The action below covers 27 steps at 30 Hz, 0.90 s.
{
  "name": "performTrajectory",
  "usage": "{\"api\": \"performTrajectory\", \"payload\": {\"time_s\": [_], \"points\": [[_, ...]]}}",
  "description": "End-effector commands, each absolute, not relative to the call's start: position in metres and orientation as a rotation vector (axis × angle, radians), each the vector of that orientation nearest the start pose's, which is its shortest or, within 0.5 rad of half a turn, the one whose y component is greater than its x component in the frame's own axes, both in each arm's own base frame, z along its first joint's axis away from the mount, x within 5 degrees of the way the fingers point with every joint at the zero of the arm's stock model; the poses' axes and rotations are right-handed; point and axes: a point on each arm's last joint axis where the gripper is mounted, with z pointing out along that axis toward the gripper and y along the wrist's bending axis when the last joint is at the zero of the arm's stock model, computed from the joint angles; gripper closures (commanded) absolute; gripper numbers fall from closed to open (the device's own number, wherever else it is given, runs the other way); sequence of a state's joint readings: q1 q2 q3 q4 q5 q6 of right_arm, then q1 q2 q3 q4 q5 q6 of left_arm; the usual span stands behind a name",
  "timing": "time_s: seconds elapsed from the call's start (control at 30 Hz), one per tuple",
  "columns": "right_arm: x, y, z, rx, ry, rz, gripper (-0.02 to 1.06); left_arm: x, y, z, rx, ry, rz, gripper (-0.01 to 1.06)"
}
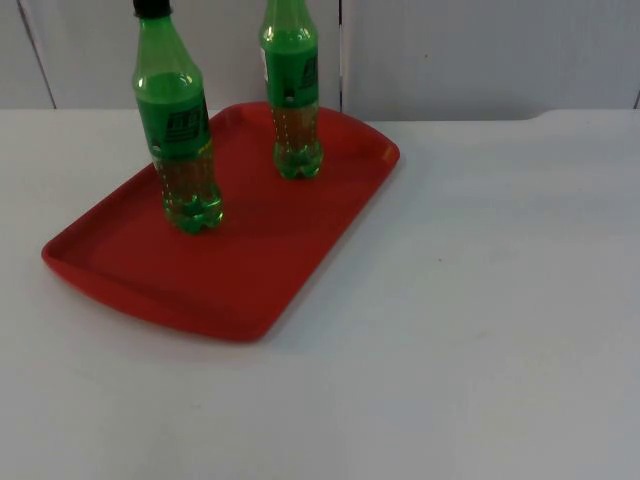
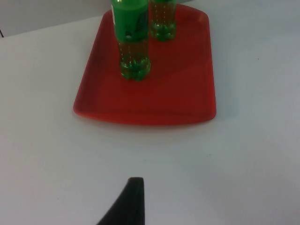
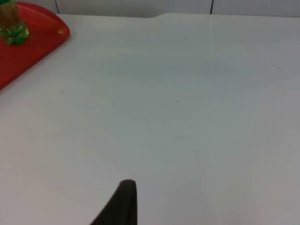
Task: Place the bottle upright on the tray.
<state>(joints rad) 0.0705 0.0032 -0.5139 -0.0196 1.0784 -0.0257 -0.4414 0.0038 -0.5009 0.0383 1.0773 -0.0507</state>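
Standing upright on the red tray (image 1: 300,260), two green soda bottles (image 1: 180,140) (image 1: 292,95) are seen; whether either gripper's fingertip is spread cannot be told.

white table top (image 1: 480,300), grey partition wall (image 1: 480,50)

White table top (image 1: 480,330), bare beside the red tray and evenly lit | grey partition wall (image 1: 480,55) with vertical seams behind

— What lies on the white table (image 1: 480,300)?
— A red tray (image 1: 150,275) lies flat on it, toward the left side and near the grey wall (image 1: 480,50).
— And the surface beside the tray?
— Plain white.
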Motion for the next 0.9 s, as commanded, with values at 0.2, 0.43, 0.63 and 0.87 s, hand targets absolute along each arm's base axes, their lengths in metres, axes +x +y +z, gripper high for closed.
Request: {"api": "performTrajectory", "payload": {"time_s": [0.2,0.43,0.63,0.87], "points": [[-0.0073,-0.002,0.2801,-0.094,2.045,-0.003,-0.01,-0.0033,0.0046,0.2751,0.409,2.031,-0.265,0.0],[-0.0074,-0.0018,0.2801,-0.094,2.045,0.0,-0.01,-0.0033,0.0046,0.2751,0.409,2.031,-0.265,0.0],[-0.0074,-0.0018,0.2801,-0.094,2.045,0.0,-0.01,-0.0033,0.0046,0.2751,0.409,2.031,-0.265,0.0],[-0.0074,-0.0018,0.2801,-0.094,2.045,0.0,-0.01,-0.0033,0.0046,0.2751,0.409,2.031,-0.265,0.0]]}}
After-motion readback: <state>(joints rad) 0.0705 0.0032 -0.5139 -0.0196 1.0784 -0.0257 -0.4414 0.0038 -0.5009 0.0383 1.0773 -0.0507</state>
